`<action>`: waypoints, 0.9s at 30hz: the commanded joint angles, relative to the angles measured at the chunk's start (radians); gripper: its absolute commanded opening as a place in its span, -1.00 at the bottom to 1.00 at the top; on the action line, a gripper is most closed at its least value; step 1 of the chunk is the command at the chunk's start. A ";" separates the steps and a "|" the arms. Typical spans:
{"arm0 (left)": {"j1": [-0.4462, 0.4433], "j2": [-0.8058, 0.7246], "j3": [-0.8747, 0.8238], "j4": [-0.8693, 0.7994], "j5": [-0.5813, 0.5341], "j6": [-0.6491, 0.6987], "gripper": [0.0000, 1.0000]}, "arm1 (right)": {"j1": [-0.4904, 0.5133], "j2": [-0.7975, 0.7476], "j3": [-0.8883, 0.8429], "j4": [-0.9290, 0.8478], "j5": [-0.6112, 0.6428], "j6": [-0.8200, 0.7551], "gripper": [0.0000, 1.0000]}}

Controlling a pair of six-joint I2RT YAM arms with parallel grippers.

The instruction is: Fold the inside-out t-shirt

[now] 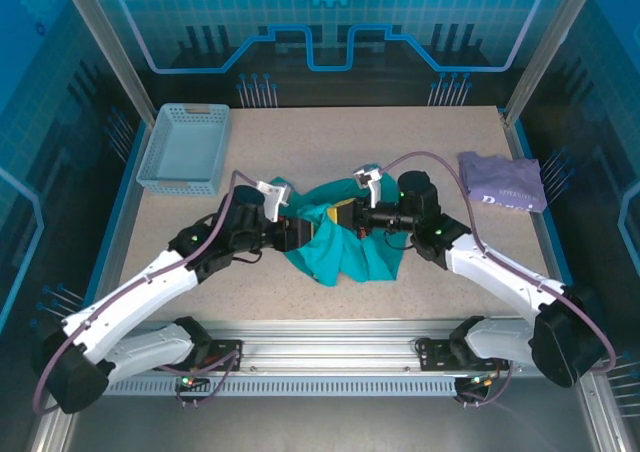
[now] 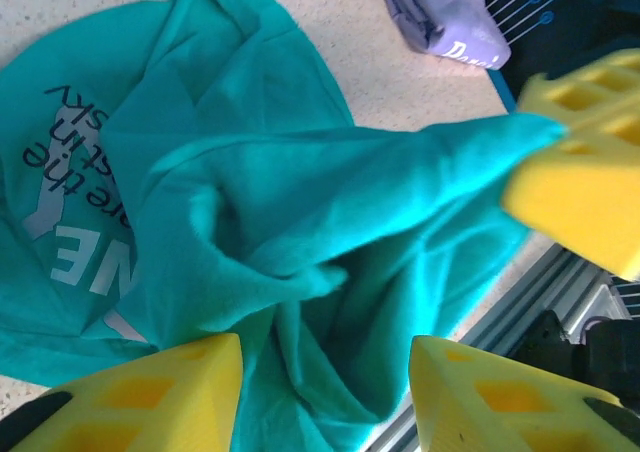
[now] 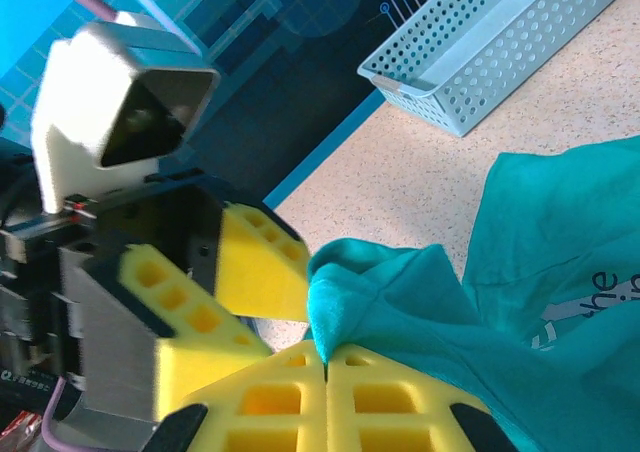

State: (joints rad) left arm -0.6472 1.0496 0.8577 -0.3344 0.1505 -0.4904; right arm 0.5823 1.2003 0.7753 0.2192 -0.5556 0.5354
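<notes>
The teal-green t-shirt [image 1: 345, 247] lies bunched at the table's middle, pale lettering showing on one panel [image 2: 70, 212]. My right gripper [image 1: 347, 215] is shut on a raised fold of the shirt [image 3: 345, 292]; its yellow pads meet at the cloth [image 3: 325, 360]. From the left wrist view, that same right gripper [image 2: 585, 172] is pulling a point of cloth up and to the right. My left gripper [image 2: 325, 397] stands open, facing the right one, with loose teal folds between its yellow fingers [image 2: 150, 392]. The left fingers [image 3: 255, 272] sit just beside the pinched fold.
A lavender-purple folded garment [image 1: 503, 180] lies at the table's right edge. A pale blue slotted basket [image 1: 185, 149] sits at the back left. The metal rail [image 1: 330, 352] runs along the near edge, with bare table between it and the shirt.
</notes>
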 commanded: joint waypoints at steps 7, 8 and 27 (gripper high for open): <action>-0.001 0.119 0.049 0.140 0.043 -0.086 0.06 | 0.005 -0.043 -0.024 0.045 0.001 -0.015 -1.00; 0.001 0.129 0.053 0.147 0.040 -0.087 0.06 | 0.006 -0.045 -0.029 0.045 -0.003 -0.015 -1.00; 0.147 0.044 -0.043 0.487 0.483 -0.061 -1.00 | -0.093 -0.185 -0.073 -0.127 0.023 -0.206 -1.00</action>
State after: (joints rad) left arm -0.5327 1.1805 0.8478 0.0151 0.4236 -0.5739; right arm 0.5369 1.0626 0.7101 0.1619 -0.5377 0.4011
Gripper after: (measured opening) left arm 0.053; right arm 0.057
